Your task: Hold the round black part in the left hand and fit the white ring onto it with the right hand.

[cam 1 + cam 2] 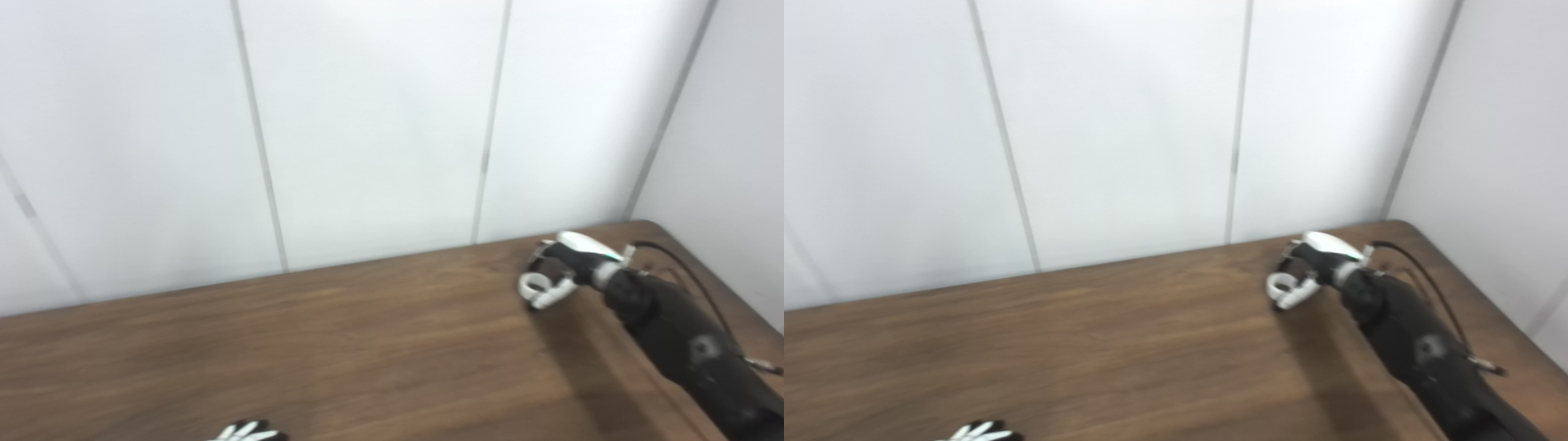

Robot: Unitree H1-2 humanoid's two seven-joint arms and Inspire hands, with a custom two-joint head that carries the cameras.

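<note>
Pickup step — right hand (560,269) at three o'clock pinches the white ring (531,284); left hand (248,432), barely visible at six o'clock, grip unclear — next, carry the ring toward it.

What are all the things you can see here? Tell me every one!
white ring: one, white, held at the right hand's fingertips, far right of the table
table: one, brown wood, fills the lower half
wall panels: white, with grey seams, behind and right of the table
cable: one, black, running along the right arm
right hand: one, black and white, shut on the white ring
left hand: one, only white and black fingers showing at the bottom edge
</note>
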